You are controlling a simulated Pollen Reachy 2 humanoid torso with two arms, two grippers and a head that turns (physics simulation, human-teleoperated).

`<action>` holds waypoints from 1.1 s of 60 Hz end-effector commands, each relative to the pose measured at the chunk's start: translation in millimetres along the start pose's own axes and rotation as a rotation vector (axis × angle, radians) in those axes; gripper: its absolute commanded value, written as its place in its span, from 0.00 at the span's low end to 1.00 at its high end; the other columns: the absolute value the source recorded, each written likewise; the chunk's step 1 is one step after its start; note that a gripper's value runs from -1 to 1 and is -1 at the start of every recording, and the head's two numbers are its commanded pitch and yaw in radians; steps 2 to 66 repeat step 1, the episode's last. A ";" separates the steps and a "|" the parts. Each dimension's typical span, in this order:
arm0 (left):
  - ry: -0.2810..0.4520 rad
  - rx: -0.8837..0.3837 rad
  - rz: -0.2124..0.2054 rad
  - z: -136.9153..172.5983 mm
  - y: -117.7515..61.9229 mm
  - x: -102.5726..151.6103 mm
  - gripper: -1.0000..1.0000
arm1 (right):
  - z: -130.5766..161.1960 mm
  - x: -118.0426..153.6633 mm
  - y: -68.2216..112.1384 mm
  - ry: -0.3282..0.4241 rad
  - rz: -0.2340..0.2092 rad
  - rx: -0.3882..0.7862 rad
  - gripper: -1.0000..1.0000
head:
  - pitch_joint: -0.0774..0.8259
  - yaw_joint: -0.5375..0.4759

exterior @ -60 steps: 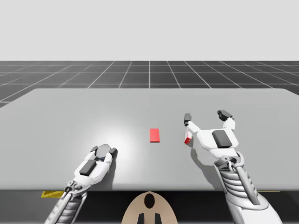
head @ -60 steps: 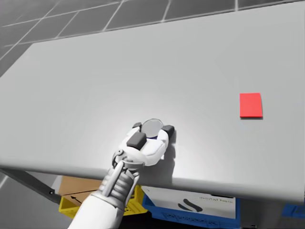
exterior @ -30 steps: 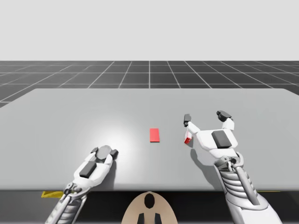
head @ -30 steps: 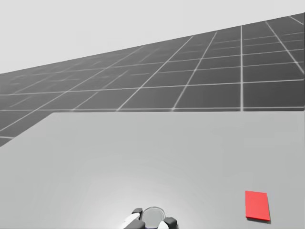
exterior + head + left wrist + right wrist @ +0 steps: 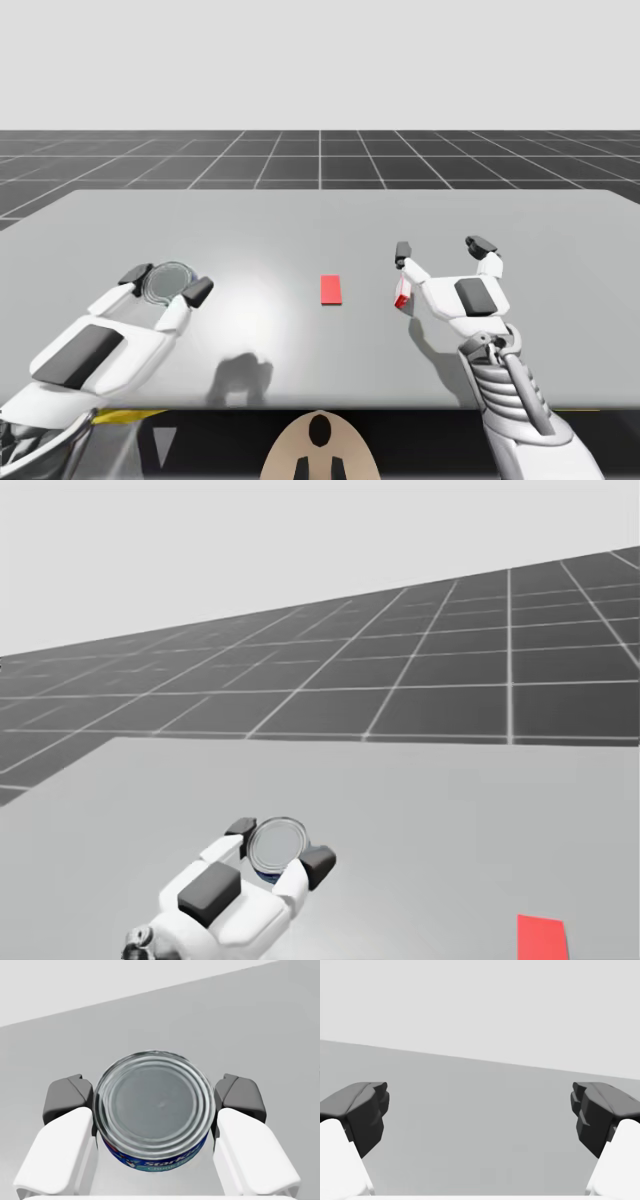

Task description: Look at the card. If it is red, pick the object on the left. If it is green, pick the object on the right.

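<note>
1. The grey desk [image 5: 320, 220] carries a card at its middle and a small object to the right of it.
2. My right tool [image 5: 440, 248] hangs above the desk at the right, its fingers wide apart with nothing between them.
3. My left tool [image 5: 166, 283] hangs above the desk's left side, clamped on the can, one finger on each side.
4. The round silver-topped can [image 5: 155, 1105] with a blue side sits upright in that grip, off the desk.
5. The red card [image 5: 331, 289] lies flat.
6. The small red object [image 5: 402, 296] sits just against my right hand.

High, head views: shared red card [image 5: 331, 289]
</note>
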 end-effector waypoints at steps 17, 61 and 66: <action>-0.023 0.078 -0.068 6.8 19.9 66.3 1.00 | -0.1 -1.0 3.1 -0.011 -0.046 0.004 0.00 | 0.36 0.92; -0.023 0.078 -0.068 6.8 19.9 66.3 1.00 | -0.1 -1.0 3.1 -0.011 -0.046 0.004 0.00 | 0.36 0.92; -0.023 0.078 -0.068 6.8 19.9 66.3 1.00 | -0.1 -1.0 3.1 -0.011 -0.046 0.004 0.00 | 0.36 0.92</action>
